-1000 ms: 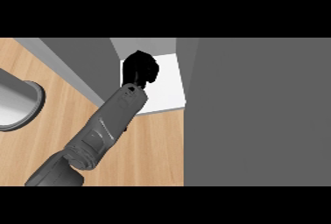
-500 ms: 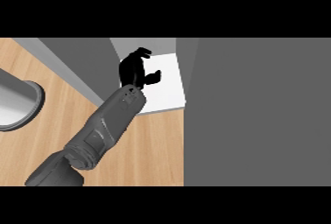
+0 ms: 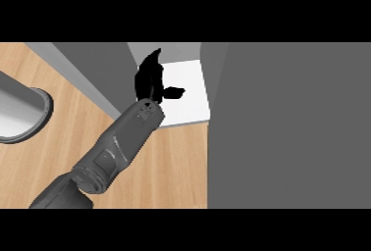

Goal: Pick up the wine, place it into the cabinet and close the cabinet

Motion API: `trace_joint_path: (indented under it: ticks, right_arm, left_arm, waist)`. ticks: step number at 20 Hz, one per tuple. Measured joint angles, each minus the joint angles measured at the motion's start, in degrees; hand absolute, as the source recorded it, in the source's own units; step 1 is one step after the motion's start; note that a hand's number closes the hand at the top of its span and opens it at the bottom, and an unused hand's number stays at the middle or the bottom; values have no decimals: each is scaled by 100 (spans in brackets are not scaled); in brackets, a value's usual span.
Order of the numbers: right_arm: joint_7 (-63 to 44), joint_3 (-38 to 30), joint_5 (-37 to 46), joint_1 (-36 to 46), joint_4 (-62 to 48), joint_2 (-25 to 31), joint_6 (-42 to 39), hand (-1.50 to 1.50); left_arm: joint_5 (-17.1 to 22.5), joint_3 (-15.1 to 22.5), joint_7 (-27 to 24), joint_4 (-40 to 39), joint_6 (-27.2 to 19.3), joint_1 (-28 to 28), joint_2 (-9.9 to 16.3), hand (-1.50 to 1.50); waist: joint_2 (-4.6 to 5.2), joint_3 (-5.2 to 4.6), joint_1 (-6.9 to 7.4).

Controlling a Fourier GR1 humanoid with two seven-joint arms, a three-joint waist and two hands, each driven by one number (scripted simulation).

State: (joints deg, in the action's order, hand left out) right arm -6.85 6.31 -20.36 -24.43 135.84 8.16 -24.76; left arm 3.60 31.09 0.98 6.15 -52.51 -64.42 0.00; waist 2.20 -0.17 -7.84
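A hand (image 3: 150, 81) is seen at 12 o'clock inside the cabinet (image 3: 190, 88), fingers straightened, nothing held. Wine unseen; door closing is judged next.

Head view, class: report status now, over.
One hand in view, fingers straight, holding nothing, over the white cabinet floor. Wine not visible. Grey door panel at right, not closed. Metal rim at left.
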Motion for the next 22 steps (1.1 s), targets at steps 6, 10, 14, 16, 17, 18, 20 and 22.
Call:
trace_joint_path:
  ticks: [6, 10, 14, 16, 17, 18, 20, 22]
  right_arm:
    - [-32, 116, -15, -50, 6, -22, 67, -150]
    - [-40, 181, -19, -92, 24, -33, 128, -150]
    - [-28, 158, -22, -113, 23, -10, 159, -150]
    - [-39, 146, -21, -106, 22, -6, 199, -150]
    - [-46, 152, -23, -103, 30, -1, 215, -150]
    - [-58, 154, -23, -99, 36, 3, 236, -150]
    - [-83, 151, -22, -66, 40, 18, 273, -150]
    - [-92, 171, -26, -103, 55, 28, 294, -150]
  left_arm:
    - [308, -316, -517, 546, 16, 134, 1, -150]
    - [526, -475, -897, 925, -63, 275, 2, -150]
    - [800, -682, -1345, 1272, -74, 436, 4, -150]
    - [981, -782, -1570, 1513, -87, 559, 4, -150]
    - [1067, -846, -1674, 1600, -99, 583, 6, -150]
    - [1152, -883, -1769, 1686, -120, 633, 6, -150]
    - [1330, -973, -1985, 1838, -98, 722, 7, -150]
    - [1541, -1077, -2227, 2059, -37, 855, 6, -150]
  waist:
    - [-32, -3, 98]
    - [-63, -2, 142]
    - [-89, 1, 226]
    - [-105, 2, 274]
    - [-110, 2, 287]
    - [-118, 2, 307]
    - [-128, 3, 347]
    - [-142, 3, 379]
